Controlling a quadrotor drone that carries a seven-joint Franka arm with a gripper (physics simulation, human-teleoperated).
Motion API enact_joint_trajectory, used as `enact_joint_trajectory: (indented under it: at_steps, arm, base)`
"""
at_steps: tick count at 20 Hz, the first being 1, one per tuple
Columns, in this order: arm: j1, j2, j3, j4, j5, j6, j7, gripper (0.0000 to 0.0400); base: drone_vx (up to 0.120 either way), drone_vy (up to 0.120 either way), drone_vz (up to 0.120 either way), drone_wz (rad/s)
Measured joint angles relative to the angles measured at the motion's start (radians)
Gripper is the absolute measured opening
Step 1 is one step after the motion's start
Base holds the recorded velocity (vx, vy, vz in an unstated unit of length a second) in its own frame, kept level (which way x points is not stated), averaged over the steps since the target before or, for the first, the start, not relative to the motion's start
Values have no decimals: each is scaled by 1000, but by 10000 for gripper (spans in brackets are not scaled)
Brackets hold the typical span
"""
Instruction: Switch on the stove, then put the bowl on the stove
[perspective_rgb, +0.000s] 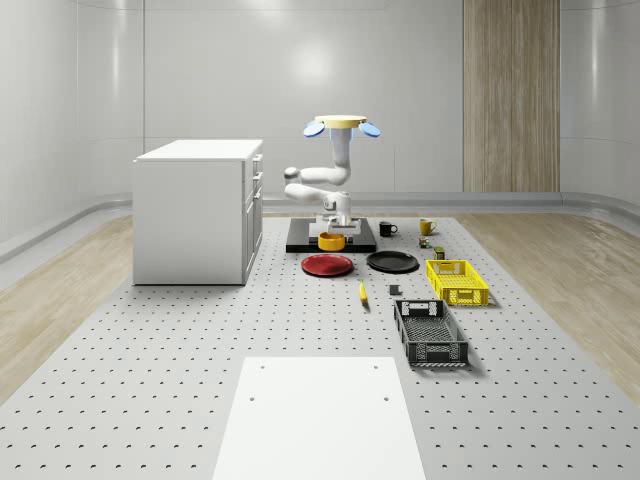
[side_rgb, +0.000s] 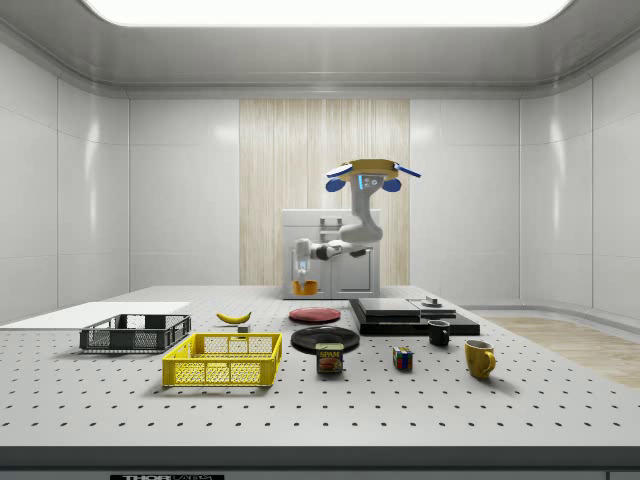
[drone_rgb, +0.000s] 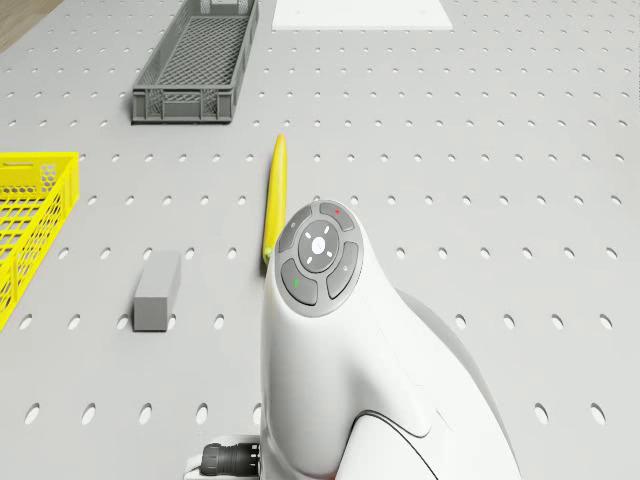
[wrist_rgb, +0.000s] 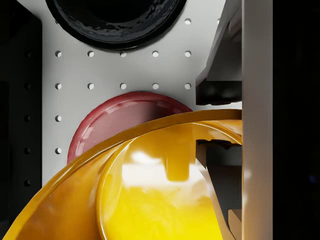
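Note:
My drone hovers over the black stove, with the arm bent down toward the stove's front. The gripper is shut on the rim of an orange bowl and holds it in the air. In the side view the bowl hangs left of the stove, roughly above the red plate. The wrist view has the bowl close up in the gripper, with the red plate below it. A small knob sits on the stove.
A black plate lies beside the red plate. A yellow basket, dark basket, banana and grey block lie in front. Two mugs stand right of the stove. A white cabinet stands at the left.

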Motion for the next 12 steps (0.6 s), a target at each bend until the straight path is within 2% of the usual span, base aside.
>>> enact_joint_trajectory:
  at_steps: [5, 7, 12]
  arm:
    - [-1, -2, 0, 0, 1, 2, 1, 100]
    - [-1, -3, 0, 0, 1, 2, 1, 100]
    - [-2, -4, 0, 0, 2, 4, 1, 100]
  base:
    - [-120, 0, 0, 0]
    - [-120, 0, 120, 0]
    - [-120, 0, 0, 0]
